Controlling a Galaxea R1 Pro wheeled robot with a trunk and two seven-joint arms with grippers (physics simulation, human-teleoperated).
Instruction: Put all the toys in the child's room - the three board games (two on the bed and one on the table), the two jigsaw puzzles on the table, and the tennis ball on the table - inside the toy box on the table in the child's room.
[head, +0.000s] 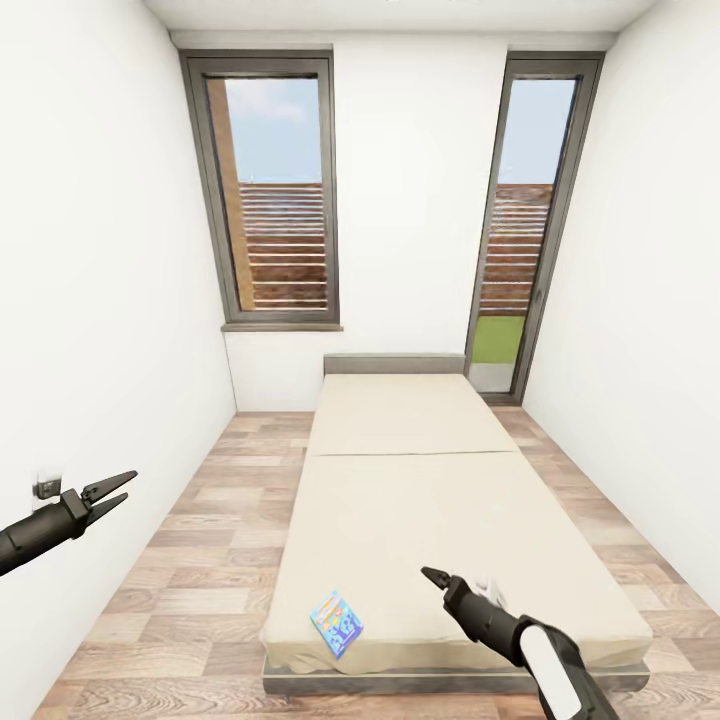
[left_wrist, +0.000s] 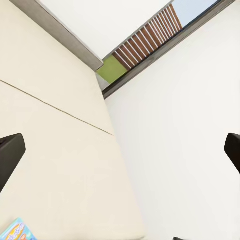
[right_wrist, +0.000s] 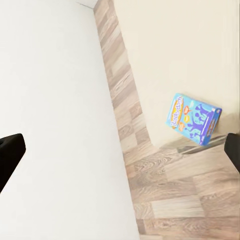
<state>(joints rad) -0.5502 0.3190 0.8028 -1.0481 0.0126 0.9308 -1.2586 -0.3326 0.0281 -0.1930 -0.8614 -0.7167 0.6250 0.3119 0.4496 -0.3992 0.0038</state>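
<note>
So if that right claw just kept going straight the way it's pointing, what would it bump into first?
Probably the wood-plank floor beside the bed. The right gripper, open, aims between the white wall and the light-blue board game, though depth is uncertain.

A beige bed (left_wrist: 55, 150) with a thin seam across its mattress runs beside a white wall (left_wrist: 185, 150). At the bed's far end sits a grey headboard (left_wrist: 60, 35), and past it a dark-framed window (left_wrist: 150, 45) gives onto brown slats and green grass. A light-blue board game (left_wrist: 15, 233) lies at the mattress's near edge. 2 dark fingertips (left_wrist: 10, 155) stand wide apart.
</note>
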